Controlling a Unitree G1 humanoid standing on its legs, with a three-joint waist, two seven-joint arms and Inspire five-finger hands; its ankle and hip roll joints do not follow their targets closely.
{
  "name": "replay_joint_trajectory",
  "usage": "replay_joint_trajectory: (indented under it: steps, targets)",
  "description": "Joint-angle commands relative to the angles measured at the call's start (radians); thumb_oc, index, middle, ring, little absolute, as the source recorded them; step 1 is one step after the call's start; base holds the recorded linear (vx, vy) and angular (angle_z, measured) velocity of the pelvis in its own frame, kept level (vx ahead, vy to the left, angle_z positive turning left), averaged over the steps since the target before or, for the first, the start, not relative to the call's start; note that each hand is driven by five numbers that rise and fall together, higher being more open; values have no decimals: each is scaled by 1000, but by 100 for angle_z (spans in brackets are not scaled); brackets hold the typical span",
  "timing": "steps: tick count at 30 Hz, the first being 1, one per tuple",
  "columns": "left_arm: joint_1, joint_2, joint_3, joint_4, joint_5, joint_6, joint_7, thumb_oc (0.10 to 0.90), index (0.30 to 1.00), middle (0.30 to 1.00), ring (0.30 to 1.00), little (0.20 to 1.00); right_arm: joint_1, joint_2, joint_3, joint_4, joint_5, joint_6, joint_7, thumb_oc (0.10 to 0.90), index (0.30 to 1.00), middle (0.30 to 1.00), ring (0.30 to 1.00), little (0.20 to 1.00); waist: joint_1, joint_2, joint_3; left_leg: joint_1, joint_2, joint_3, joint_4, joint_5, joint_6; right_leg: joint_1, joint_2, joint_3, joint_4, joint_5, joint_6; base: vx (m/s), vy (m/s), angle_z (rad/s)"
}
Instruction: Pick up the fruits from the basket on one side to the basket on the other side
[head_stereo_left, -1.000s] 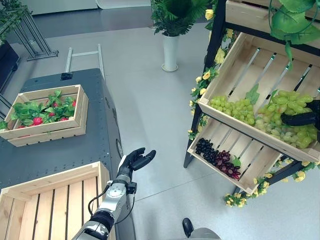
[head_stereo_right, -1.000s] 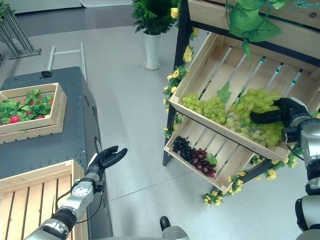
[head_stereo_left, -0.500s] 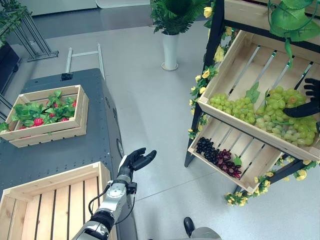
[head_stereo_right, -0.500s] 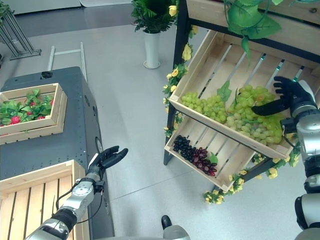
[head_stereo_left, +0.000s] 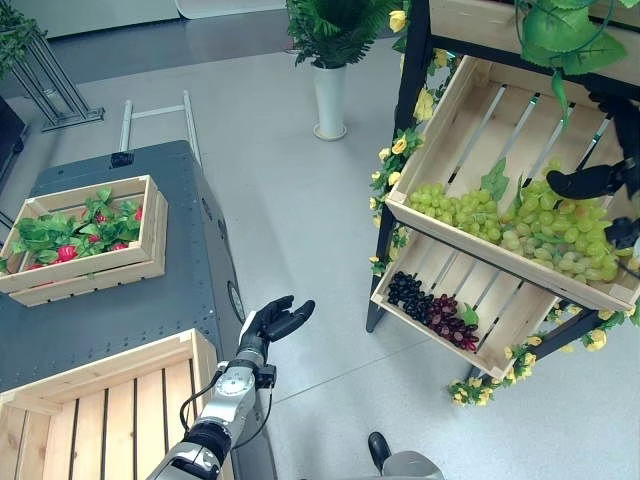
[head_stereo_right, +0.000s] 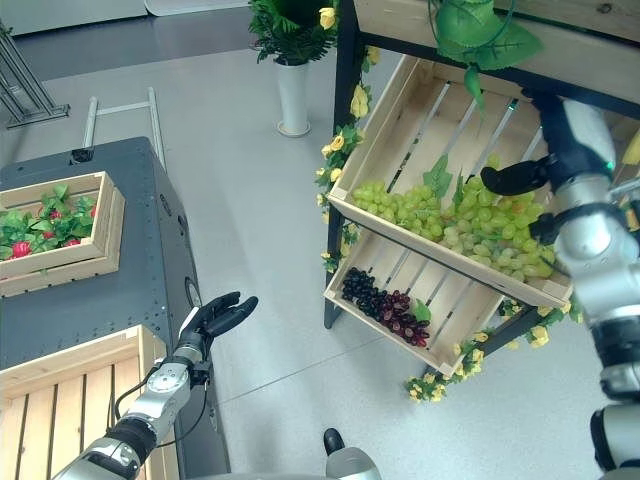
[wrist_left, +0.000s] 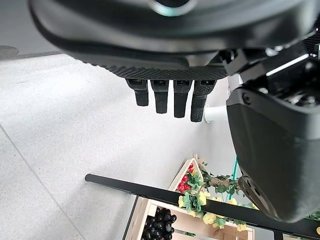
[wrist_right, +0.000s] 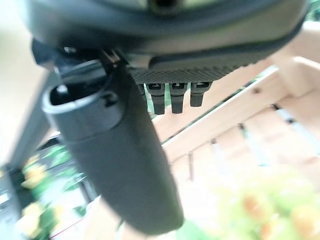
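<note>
1. The heap of pale green grape bunches (head_stereo_right: 470, 225) lies along the low front edge of the tilted upper wooden slatted crate (head_stereo_right: 420, 110), its long side following that edge.
2. The right hand (head_stereo_right: 545, 160) hangs just above the heap, fingers straight, holding nothing.
3. The left hand (head_stereo_left: 272, 322) is relaxed and empty beside the light wooden slatted crate (head_stereo_left: 110, 400) on the dark grey metal cabinet (head_stereo_left: 150, 300).
4. Dark purple grapes (head_stereo_left: 432, 311) lie in the lower wooden slatted crate (head_stereo_left: 500, 330).

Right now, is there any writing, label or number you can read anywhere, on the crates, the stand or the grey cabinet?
None: no readable word, label, number or sign.
Wooden crates: bare slats, no print.
Grey cabinet: a round mark on its side, too small to read.
White vase: plain.
Green grapes and dark grapes: no tags visible.
</note>
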Motion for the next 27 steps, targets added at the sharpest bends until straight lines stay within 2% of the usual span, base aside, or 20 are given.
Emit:
replay_joint_trajectory:
  steps: [1, 3, 4, 10, 15, 16, 17, 20, 21, 23, 27]
  targets:
    - [-65, 20, -8, -18, 16, -119, 13, 800, 900, 900, 900, 900, -59, 8, -101, -40, -83, -103, -84, 800, 900, 900, 900, 900, 22, -23, -99, 24, -26, -38, 11, -104, 13, 21, 29, 12, 4, -22, 9, 0, 0, 0]
    - [-59, 16, 6, -18, 24, -115, 13, 800, 900, 900, 900, 900, -6, 28, -118, -113, -117, -118, -60, 800, 900, 900, 900, 900, 15, -22, -100, 25, -26, -32, 12, -105, 14, 20, 29, 16, 5, -23, 10, 30, 30, -2]
    - [-57, 14, 10, -16, 25, -114, 10, 800, 900, 900, 900, 900, 19, 32, -125, -146, -120, -126, -39, 800, 900, 900, 900, 900, 9, -15, -101, 34, -28, -43, 10, -125, 16, 29, 27, 13, 4, -40, 17, 63, 63, -3]
    - [-47, 7, 31, -11, 29, -113, 15, 800, 900, 900, 900, 900, 112, 65, -147, -299, -99, -156, 75, 800, 900, 900, 900, 900, -4, -10, -99, 38, -30, -32, 11, -129, 21, 28, 27, 16, 6, -40, 18, 11, 11, 0]
    - [-34, -7, 36, -8, 37, -116, 29, 800, 900, 900, 900, 900, 171, 119, -134, -389, -127, -228, 117, 800, 900, 900, 900, 900, -6, -7, -99, 37, -30, -21, 18, -134, 24, 28, 26, 13, 6, -42, 21, 0, 0, 0]
    - [-34, -7, 36, -8, 37, -116, 29, 800, 900, 900, 900, 900, 171, 119, -134, -389, -127, -228, 117, 800, 900, 900, 900, 900, -6, -7, -99, 37, -30, -21, 18, -134, 24, 28, 26, 13, 6, -42, 21, 0, 0, 0]
    - [-26, -15, 38, -8, 49, -136, 74, 800, 900, 900, 900, 900, 184, 140, -108, -427, -211, -275, 105, 800, 900, 900, 900, 900, 0, -6, -97, 36, -31, -24, 19, -134, 24, 27, 25, 11, 6, -40, 22, 0, 0, 0]
    - [-15, -29, 62, 6, 25, -148, 159, 800, 900, 900, 900, 900, 212, 167, -77, -502, -305, -336, 43, 800, 900, 900, 900, 900, 6, -5, -98, 37, -31, -28, 17, -132, 26, 28, 24, 7, 7, -41, 23, 7, -11, 0]
    - [-12, -41, 79, 28, 43, -162, 202, 800, 900, 900, 900, 900, 223, 191, -53, -531, -369, -381, 5, 800, 900, 900, 900, 900, 11, -6, -98, 36, -30, -32, 19, -132, 26, 29, 24, 4, 8, -42, 23, 20, -40, -1]
    - [-3, -59, 89, 59, 89, -193, 253, 800, 900, 900, 900, 900, 238, 234, -3, -554, -422, -435, -26, 800, 900, 900, 900, 900, 21, -8, -96, 32, -29, -40, 24, -133, 26, 29, 23, -4, 12, -44, 22, 10, -48, -1]
    - [16, -77, 76, 97, 169, -210, 313, 800, 900, 900, 900, 900, 252, 287, 98, -520, -451, -490, -28, 800, 900, 900, 900, 900, 45, -19, -91, 18, -29, -44, 27, -114, 25, 18, 22, -15, 16, -33, 14, -44, -84, 3]
